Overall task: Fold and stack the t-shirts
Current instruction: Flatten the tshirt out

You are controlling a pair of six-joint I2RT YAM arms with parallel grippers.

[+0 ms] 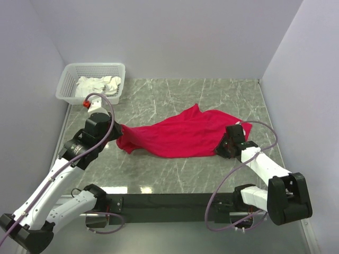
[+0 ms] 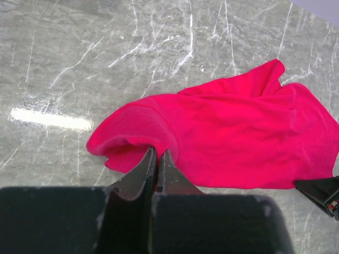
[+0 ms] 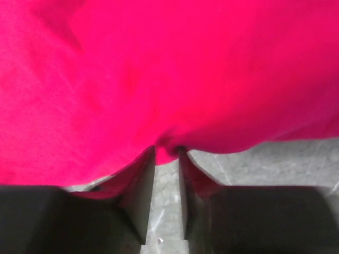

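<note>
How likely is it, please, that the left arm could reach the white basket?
Probably yes: the basket sits just beyond the left end effector with nothing between, though it is shut on the t-shirt.

One red t-shirt (image 1: 185,135), one basket (image 1: 66,82), two arms.
On the single bench (image 1: 175,174) lies just that one shirt; the basket's white cloth (image 1: 98,84) is bunched, so its pieces cannot be counted. Left arm (image 1: 53,185) and right arm (image 1: 262,166) carry one pair of jaws each.

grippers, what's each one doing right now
Left gripper: closed on the shirt, at one end.
Right gripper: closed on the shirt, at its other end.
</note>
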